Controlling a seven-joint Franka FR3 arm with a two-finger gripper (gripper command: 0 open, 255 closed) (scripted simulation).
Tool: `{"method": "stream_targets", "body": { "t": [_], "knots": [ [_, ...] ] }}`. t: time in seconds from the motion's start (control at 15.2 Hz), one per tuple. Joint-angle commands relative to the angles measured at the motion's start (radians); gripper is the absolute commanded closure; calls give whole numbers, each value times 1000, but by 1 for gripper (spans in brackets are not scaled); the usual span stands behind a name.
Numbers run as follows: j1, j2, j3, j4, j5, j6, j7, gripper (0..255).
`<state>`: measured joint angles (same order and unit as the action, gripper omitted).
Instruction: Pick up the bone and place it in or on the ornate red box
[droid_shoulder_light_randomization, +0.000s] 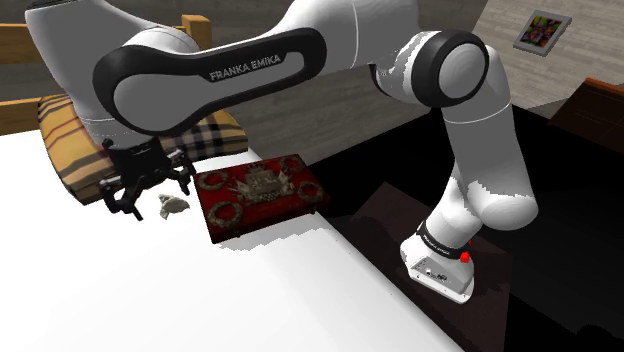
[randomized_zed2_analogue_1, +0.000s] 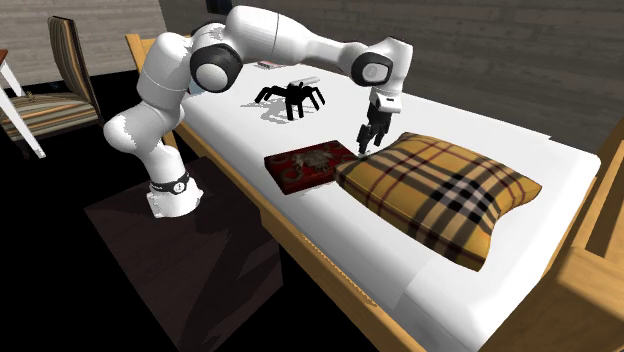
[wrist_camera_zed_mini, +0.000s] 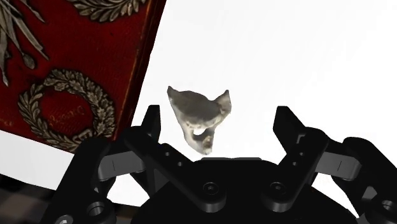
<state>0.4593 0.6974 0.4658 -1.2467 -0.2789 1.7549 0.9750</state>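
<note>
A pale grey bone lies on the white bed just beside the ornate red box, off its short edge. The black gripper hangs over it, fingers spread wide to either side of the bone (neither touches it), holding nothing. A plaid pillow sits close beside the box.

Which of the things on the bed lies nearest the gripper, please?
The grey bone, untouched between the fingers of the open gripper; the red box, plaid pillow and black spider figure lie farther off.
</note>
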Motion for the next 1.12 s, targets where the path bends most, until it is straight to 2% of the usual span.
{"method": "stream_targets", "body": {
  "t": [0.0, 0.53, 0.59, 1.06],
  "knots": [
    [-1, 4, -1, -23, -2, 26, 5, 0],
    [-2, 4, -1, -30, -3, 33, 6, 0],
    [-2, 4, -1, -30, -3, 33, 6, 255],
    [-2, 4, -1, -30, -3, 33, 6, 255]
  ]
}}
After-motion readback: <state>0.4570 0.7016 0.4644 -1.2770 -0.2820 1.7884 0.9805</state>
